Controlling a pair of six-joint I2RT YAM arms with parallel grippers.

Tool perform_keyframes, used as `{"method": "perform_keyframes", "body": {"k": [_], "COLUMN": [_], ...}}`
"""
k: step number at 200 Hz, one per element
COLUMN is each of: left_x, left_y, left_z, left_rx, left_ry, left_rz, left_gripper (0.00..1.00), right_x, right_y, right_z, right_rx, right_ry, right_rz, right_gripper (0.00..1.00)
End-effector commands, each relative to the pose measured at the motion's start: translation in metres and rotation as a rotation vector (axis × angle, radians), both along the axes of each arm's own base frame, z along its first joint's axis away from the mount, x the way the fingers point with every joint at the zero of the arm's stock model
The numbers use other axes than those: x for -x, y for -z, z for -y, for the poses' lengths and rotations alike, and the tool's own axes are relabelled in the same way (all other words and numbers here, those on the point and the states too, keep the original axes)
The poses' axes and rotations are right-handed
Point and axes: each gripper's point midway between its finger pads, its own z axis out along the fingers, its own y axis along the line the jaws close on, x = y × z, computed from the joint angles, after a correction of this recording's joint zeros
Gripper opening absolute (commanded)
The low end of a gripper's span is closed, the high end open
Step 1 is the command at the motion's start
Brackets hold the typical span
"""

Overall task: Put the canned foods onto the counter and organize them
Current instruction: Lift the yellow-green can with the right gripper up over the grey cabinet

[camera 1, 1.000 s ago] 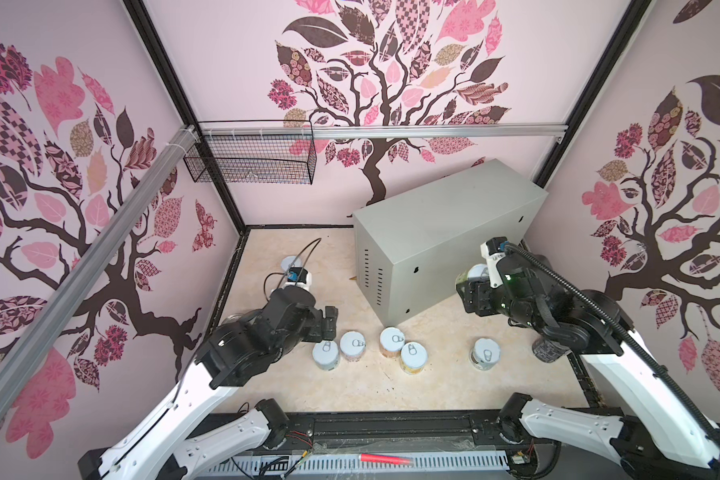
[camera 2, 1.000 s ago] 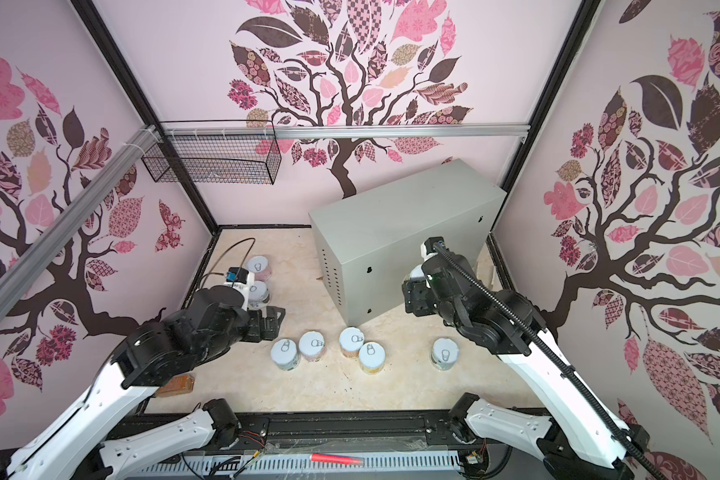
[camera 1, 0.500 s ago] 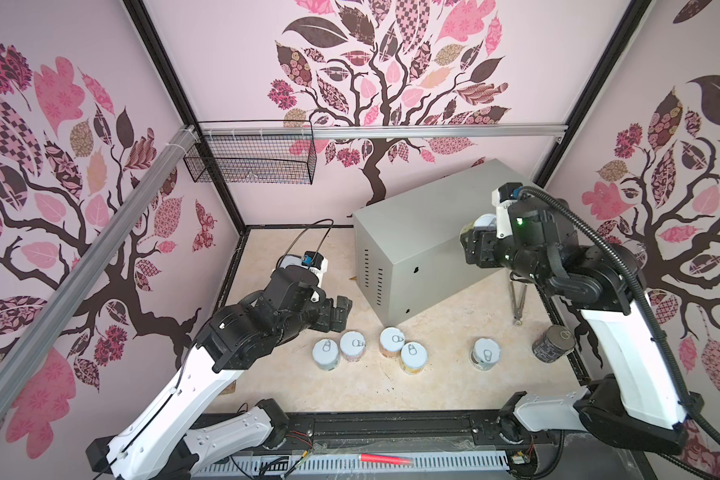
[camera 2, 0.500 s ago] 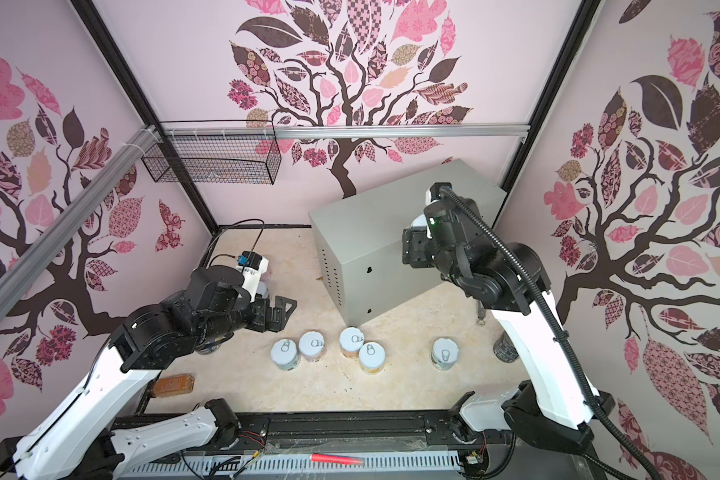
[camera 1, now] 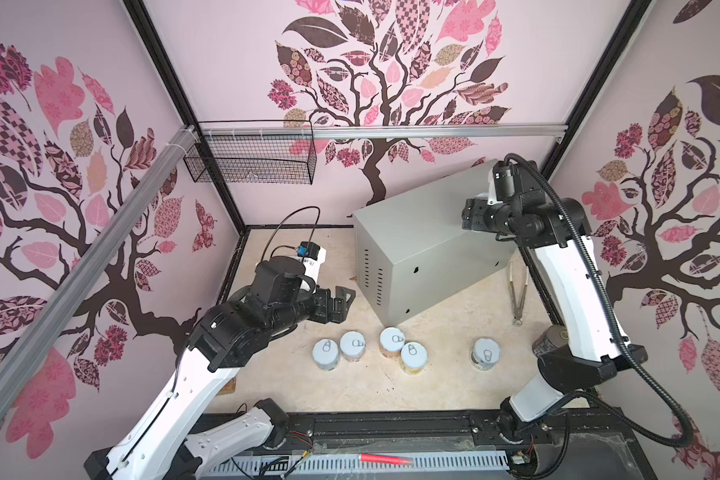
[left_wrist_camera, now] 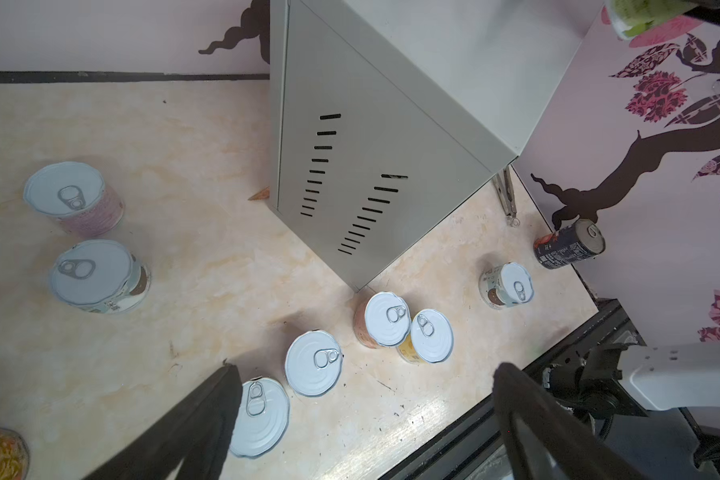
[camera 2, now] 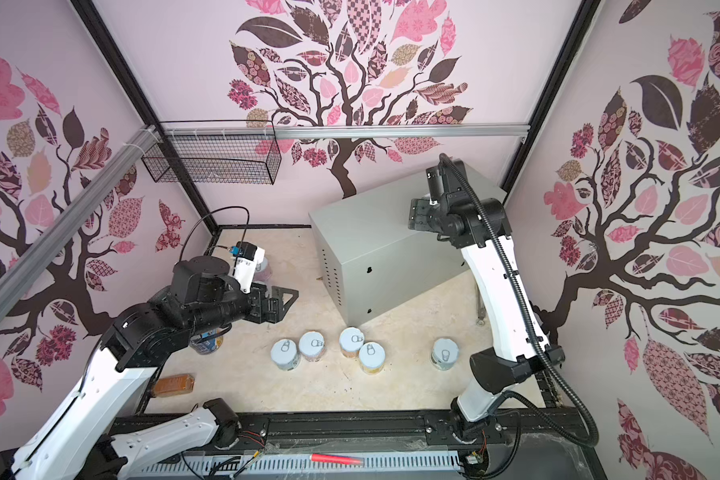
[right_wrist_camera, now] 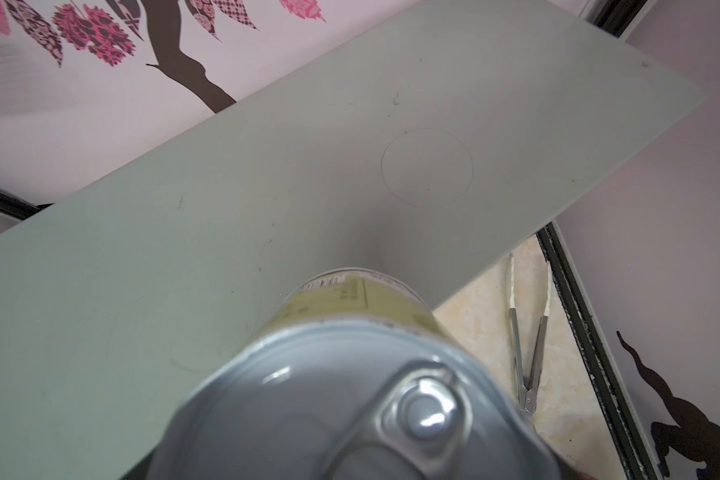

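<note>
Gripping green-labelled can [right_wrist_camera: 341,374] over counter [camera 1: 416,232]: right claw [camera 1: 470,214]; left claw [camera 1: 344,301] gaping (empty) near short cans [camera 1: 352,344].

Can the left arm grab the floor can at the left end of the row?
Probably yes: the left claw is open, empty and near that can, with only bare floor between them.

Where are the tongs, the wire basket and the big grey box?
tongs [right_wrist_camera: 527,392]: right wrist view, hinge end.
wire basket [camera 1: 250,164]: a top view, front mesh.
grey box [camera 1: 416,224]: a top view, top face.
</note>
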Motion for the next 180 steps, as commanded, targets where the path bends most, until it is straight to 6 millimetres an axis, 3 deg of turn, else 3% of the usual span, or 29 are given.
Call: {"method": "perform_keyframes", "body": {"k": [1, 58, 103, 180], "left_x": [-0.002, -0.003, -0.006, -0.005], "left_y": [-0.010, 0.003, 0.016, 0.022], "left_z": [0.002, 0.008, 0.013, 0.008], "left_rx": [0.021, 0.041, 0.029, 0.026], "left_ry": [0.015, 0.024, 0.033, 0.012], "left_rz": [0.051, 0.033, -0.002, -0.009], "left_gripper": [0.98, 0.98, 0.98, 0.98], "right_x": [-0.021, -0.054, -0.070, -0.089], "right_y": [-0.026, -0.014, 0.000, 0.016], "right_z": [0.000, 0.015, 0.019, 0.016], "right_rx": [-0.040, -0.024, 0.004, 0.020], "right_ry": [-0.013, 0.007, 0.013, 0.002], "right_rz": [0.100, 0.078, 0.052, 0.036], "right_gripper": [0.41, 0.42, 0.64, 0.83]}}
